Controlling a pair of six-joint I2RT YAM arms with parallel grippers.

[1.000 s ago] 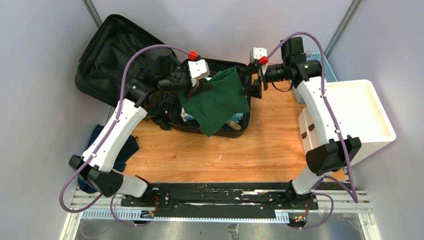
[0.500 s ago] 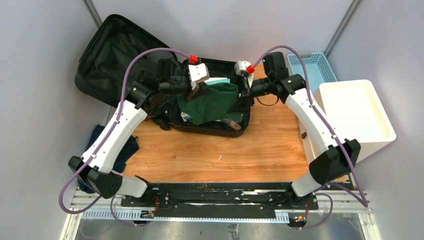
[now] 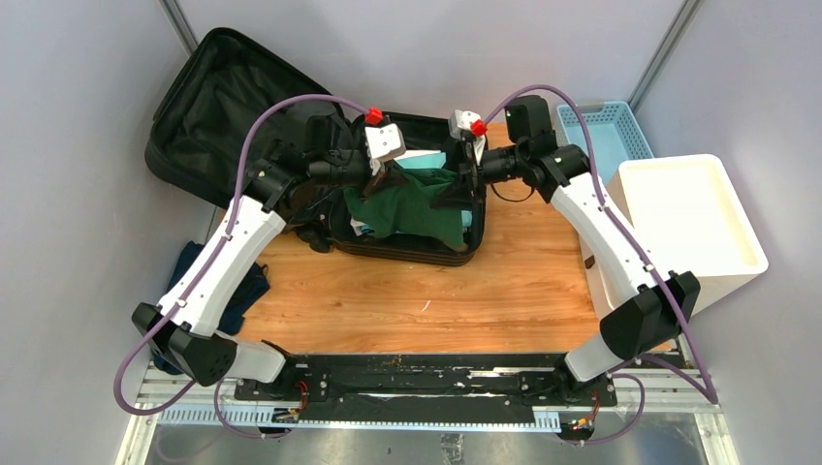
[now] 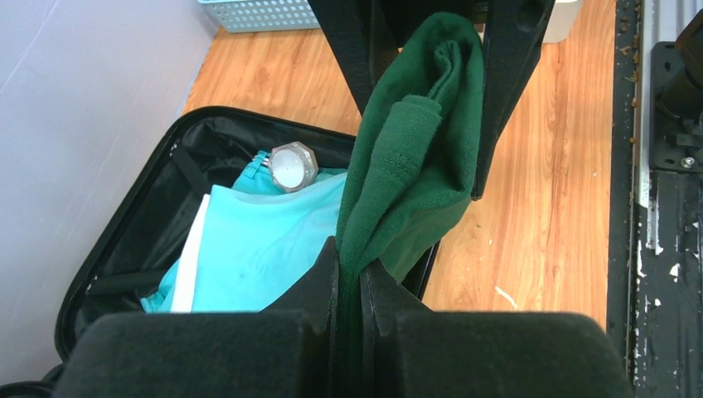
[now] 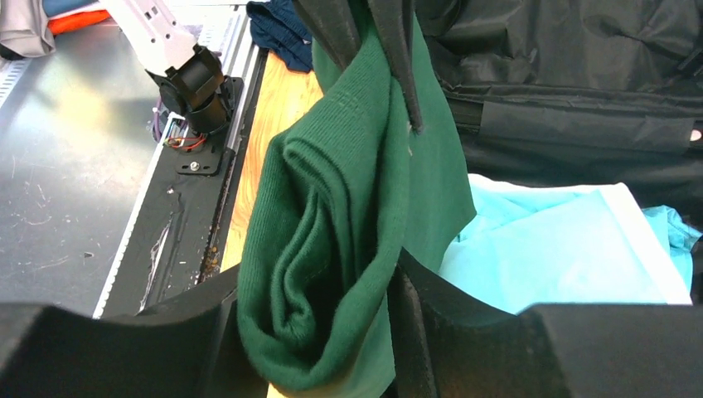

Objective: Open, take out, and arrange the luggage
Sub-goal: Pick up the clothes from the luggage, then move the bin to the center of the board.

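Pinching green garment, left tool, right tool, above luggage

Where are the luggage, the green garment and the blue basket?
luggage (image 3: 208, 107): top view, open lid's lining.
green garment (image 4: 414, 166): left wrist view, folded middle.
blue basket (image 3: 603, 131): top view, bare mesh floor.
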